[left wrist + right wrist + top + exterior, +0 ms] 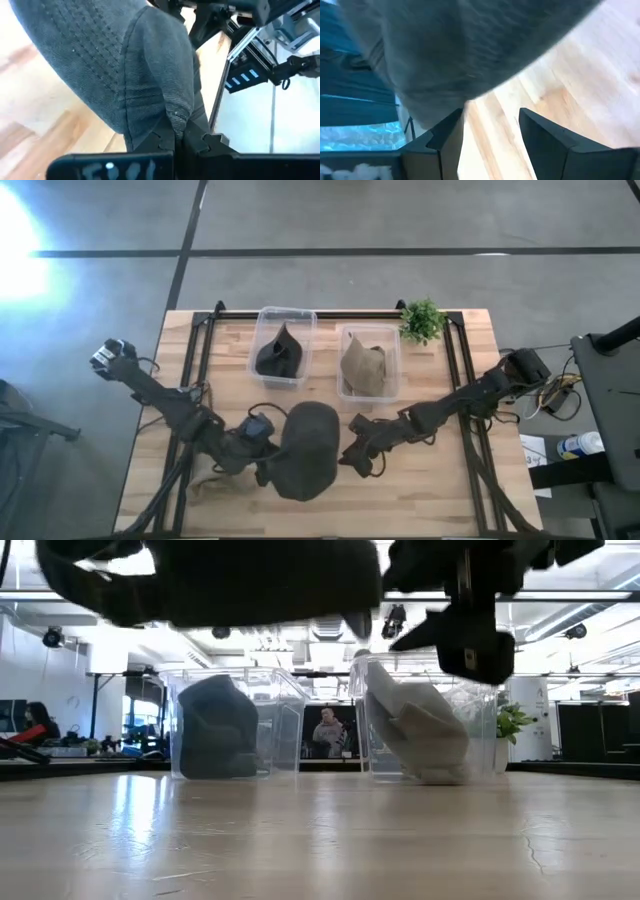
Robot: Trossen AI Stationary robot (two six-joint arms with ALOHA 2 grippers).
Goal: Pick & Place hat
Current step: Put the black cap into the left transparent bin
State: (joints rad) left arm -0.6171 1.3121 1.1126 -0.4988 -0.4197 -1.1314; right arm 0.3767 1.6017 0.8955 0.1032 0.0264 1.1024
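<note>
A dark grey cloth hat hangs above the table's near middle; in the low view it is clear of the tabletop. My left gripper is at its left side and is shut on it. My right gripper is open at the hat's right side. In the right wrist view its fingers stand just under the hat's edge; I cannot tell whether they touch it. My left gripper pinches a fold of the hat's woven cloth between its two fingers, at the hat's left side. More than one layer seems gathered there. The fingers come from the table's left. The hat is lifted clear and sags slack beyond the fingers.
Two clear bins stand at the far middle: the left one holds a dark hat, the right one a tan hat. A small green plant stands at the far right. Something tan lies under my left arm.
</note>
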